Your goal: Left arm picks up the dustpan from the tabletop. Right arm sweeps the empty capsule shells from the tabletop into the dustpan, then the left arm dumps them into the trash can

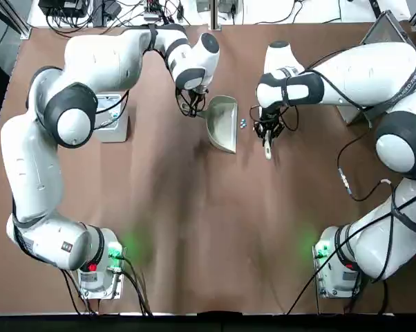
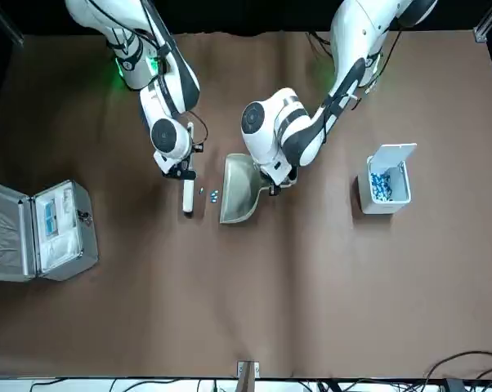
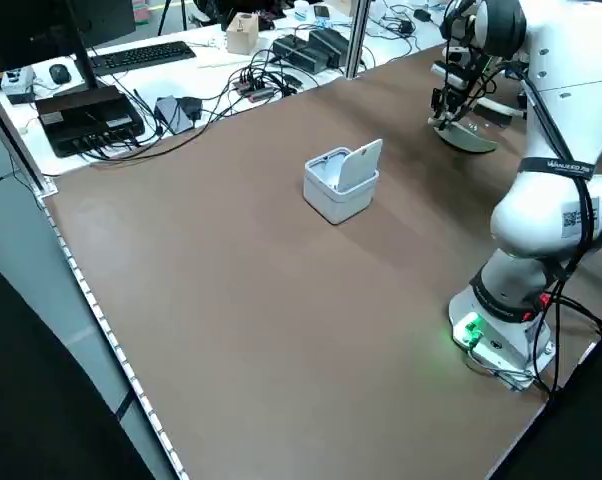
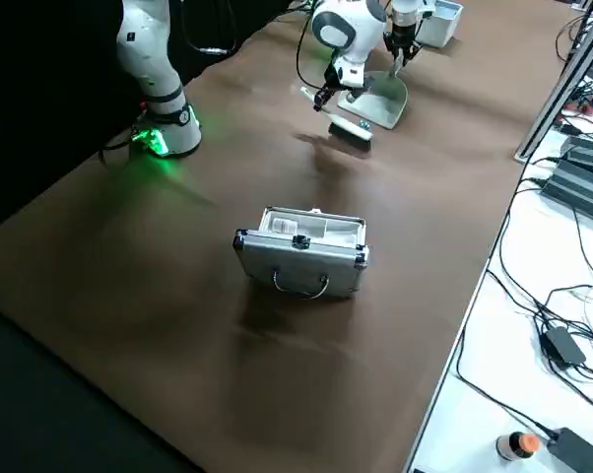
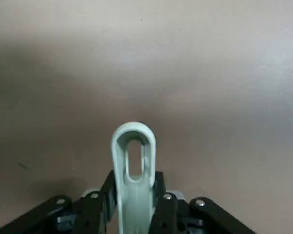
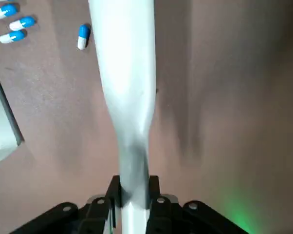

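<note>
The cream-white dustpan [image 1: 222,123] rests on the brown tabletop [image 1: 208,228] with its open edge toward the capsule shells [image 1: 242,123]. My left gripper [image 1: 194,104] is shut on its thin handle [image 5: 133,165]. Several blue-white capsule shells [image 6: 12,22] lie just beside the pan's edge [image 6: 3,131]. On the shells' other side my right gripper [image 1: 269,128] is shut on a slim white brush [image 6: 124,87], held close over the tabletop. The trash can [image 2: 385,188] stands apart on the left arm's side with its lid up and blue capsules inside.
An open silver metal case [image 2: 42,229] stands on the right arm's side of the table. Both arm bases [image 1: 97,266] sit at the near edge. Beyond the far edge lie cables and electronics [image 3: 131,100].
</note>
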You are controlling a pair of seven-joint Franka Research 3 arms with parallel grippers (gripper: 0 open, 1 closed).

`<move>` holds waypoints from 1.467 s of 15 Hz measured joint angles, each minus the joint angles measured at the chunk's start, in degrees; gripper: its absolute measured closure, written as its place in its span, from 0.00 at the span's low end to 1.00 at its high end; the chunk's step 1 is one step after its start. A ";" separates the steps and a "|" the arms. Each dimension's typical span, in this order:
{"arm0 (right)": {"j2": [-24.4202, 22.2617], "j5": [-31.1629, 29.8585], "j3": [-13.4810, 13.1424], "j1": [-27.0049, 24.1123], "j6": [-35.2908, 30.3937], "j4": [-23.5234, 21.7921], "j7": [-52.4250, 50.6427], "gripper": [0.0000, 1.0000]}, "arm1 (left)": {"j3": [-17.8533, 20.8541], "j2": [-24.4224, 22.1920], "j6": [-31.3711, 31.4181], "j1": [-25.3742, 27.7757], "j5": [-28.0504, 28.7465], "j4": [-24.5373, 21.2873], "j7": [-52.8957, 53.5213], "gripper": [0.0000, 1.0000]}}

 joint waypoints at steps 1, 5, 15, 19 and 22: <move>0.01 0.19 0.01 0.25 0.81 -0.48 0.00 0.74 | 0.00 0.09 0.00 -0.04 0.00 0.11 0.01 0.67; 0.82 1.01 0.02 2.19 2.20 -1.15 1.96 0.74 | 0.09 0.36 0.00 -0.46 0.07 0.41 -0.03 0.67; 2.57 3.80 -0.02 5.55 3.20 0.51 5.07 0.74 | 0.22 1.14 0.00 -1.02 0.15 0.99 -0.12 0.67; 3.82 5.99 -0.02 5.85 3.20 1.96 5.22 0.74 | 0.26 1.27 0.00 -1.10 0.17 1.20 -0.12 0.67; 5.35 7.65 -0.01 6.70 3.20 3.59 5.28 0.74 | 0.26 1.28 0.00 -1.11 0.17 1.27 -0.12 0.67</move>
